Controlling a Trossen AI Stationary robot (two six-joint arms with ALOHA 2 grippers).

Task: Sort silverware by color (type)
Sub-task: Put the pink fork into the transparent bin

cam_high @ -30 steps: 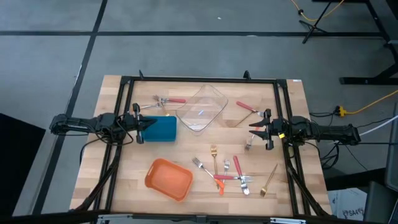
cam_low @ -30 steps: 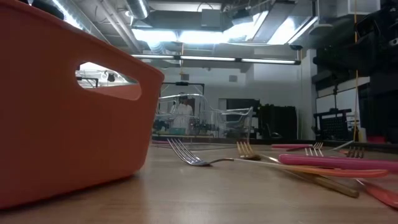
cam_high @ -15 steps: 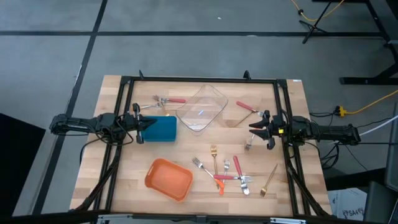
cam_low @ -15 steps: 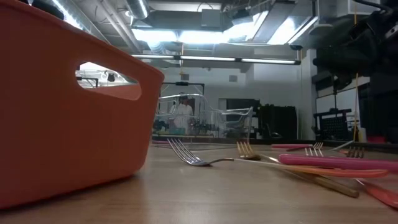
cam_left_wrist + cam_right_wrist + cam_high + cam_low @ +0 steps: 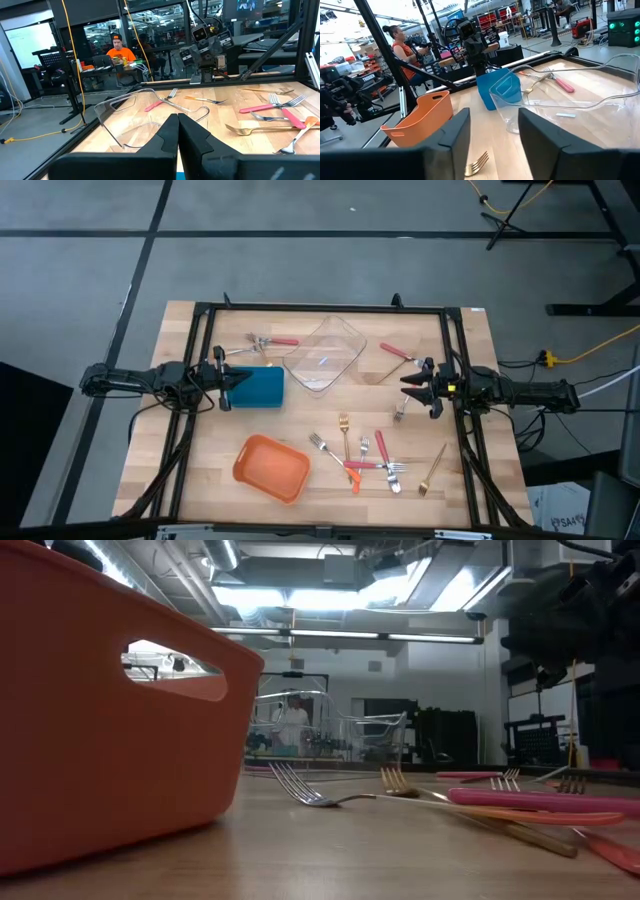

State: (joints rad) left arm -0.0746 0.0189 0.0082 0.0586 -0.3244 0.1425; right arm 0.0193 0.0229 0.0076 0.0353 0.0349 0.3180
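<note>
**Room and surroundings: open workshop hall**

The floor is grey, crossed by dark seam lines. A yellow cable trails beside the table on the right. Fluorescent ceiling strips light the hall from above, among exposed ducts. A person in an orange shirt sits at a cluttered bench. A second seated person works far off.

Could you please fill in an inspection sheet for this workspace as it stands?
Surface: wooden table, black frame.
Job's things: forks clustered front right; two red-handled forks behind the containers; none sorted yet.
Clutter: orange bin, blue bin, clear tray, all empty as far as visible.
Grippers: left gripper shut, by the blue bin; right gripper open, empty.
Cables: yellow cable on floor, right.
Surroundings: people at benches beyond the table.
</note>
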